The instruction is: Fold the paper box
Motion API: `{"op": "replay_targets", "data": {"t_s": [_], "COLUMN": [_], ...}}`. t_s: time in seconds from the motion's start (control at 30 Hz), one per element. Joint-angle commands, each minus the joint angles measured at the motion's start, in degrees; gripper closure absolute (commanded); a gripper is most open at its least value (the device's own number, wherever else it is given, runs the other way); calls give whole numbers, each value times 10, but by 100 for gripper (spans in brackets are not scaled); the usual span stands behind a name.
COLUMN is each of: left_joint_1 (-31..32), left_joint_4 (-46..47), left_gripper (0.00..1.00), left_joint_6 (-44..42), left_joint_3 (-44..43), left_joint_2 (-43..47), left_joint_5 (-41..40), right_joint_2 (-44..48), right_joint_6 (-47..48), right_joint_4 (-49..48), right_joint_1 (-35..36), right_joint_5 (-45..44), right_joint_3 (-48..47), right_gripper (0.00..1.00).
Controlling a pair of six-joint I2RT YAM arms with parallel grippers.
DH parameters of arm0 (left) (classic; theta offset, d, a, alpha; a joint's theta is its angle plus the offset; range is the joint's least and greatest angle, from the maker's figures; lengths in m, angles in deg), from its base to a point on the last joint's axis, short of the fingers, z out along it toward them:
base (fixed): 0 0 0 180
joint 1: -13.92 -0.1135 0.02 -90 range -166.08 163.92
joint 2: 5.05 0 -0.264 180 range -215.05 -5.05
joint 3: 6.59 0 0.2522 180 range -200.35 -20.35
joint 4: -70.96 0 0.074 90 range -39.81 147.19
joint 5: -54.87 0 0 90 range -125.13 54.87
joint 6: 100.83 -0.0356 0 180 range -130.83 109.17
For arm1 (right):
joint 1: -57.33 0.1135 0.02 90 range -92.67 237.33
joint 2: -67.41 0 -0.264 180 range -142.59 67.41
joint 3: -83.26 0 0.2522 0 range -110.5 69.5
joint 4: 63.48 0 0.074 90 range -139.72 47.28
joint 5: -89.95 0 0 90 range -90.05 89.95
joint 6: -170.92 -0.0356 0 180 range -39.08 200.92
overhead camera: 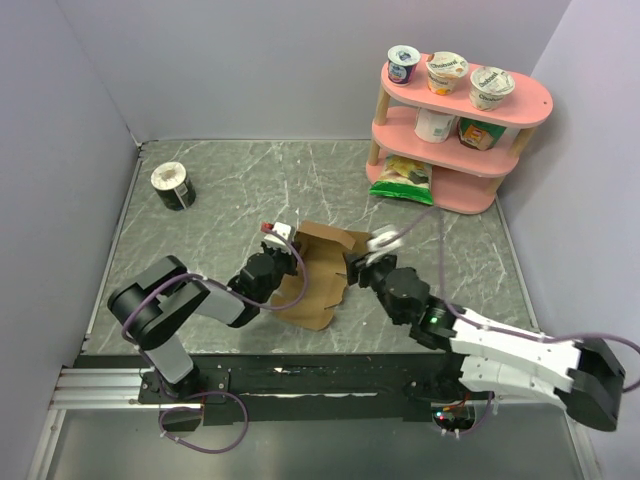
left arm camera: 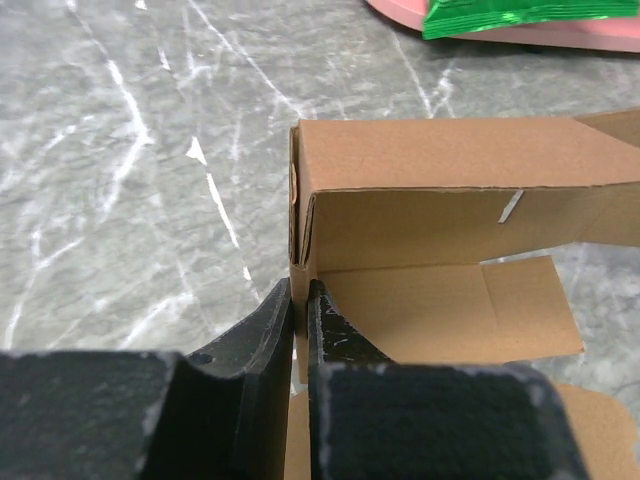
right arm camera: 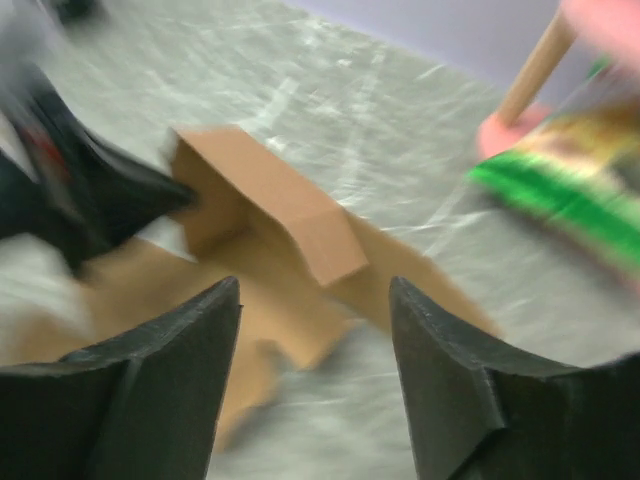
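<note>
Nearest the arms' bases, the left gripper (left arm camera: 301,297) has its jaws pinched tight on the thin upright edge of the paper box (left arm camera: 440,160). The right gripper (right arm camera: 315,290) hangs just beside the box's other side with its jaws spread wide and nothing between them; its own view is blurred. The box sits in the middle of the grey marbled table (overhead camera: 220,200), between the two grippers, which crowd it from left and right. It is partly folded, with one walled section raised and flat flaps lying on the table. In the top view its long axis runs from the near edge towards the far one, leaning slightly right. The cardboard is plain brown with no print. Further back on the left stands a round black-and-white tub (overhead camera: 172,186). At the far right, a green snack bag (overhead camera: 402,178) lies on the bottom tier of a pink shelf (overhead camera: 535,100). The shelf carries yogurt cups (overhead camera: 447,70) whose lid writing is too small to read.
</note>
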Motion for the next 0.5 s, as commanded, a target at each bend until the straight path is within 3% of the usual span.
{"op": "replay_targets", "data": {"t_s": [0.0, 0.1, 0.17, 0.27, 0.37, 0.47], "left_joint_1": [19, 32, 42, 57, 63, 68], "left_joint_4": [-14, -28, -45, -59, -67, -59], "left_gripper": [96, 96, 96, 96, 96, 96], "left_joint_6": [-31, -19, -7, 10, 21, 30], "left_joint_3": [-6, -6, -11, -12, -12, -1], "left_joint_2": [18, 21, 19, 20, 20, 22], "left_joint_5": [-73, -108, -128, -162, -183, -189], "right_joint_2": [86, 87, 71, -7, -76, -127], "right_joint_6": [-450, -595, -643, -769, -852, -892], "right_joint_4": [217, 205, 179, 121, 204, 208], "right_joint_1": [2, 2, 2, -3, -3, -4], "right_joint_5": [-5, 0, 14, 76, 92, 91], "right_joint_3": [-64, -55, -52, -70, -138, -161], "right_gripper": [35, 37, 36, 35, 33, 32]}}
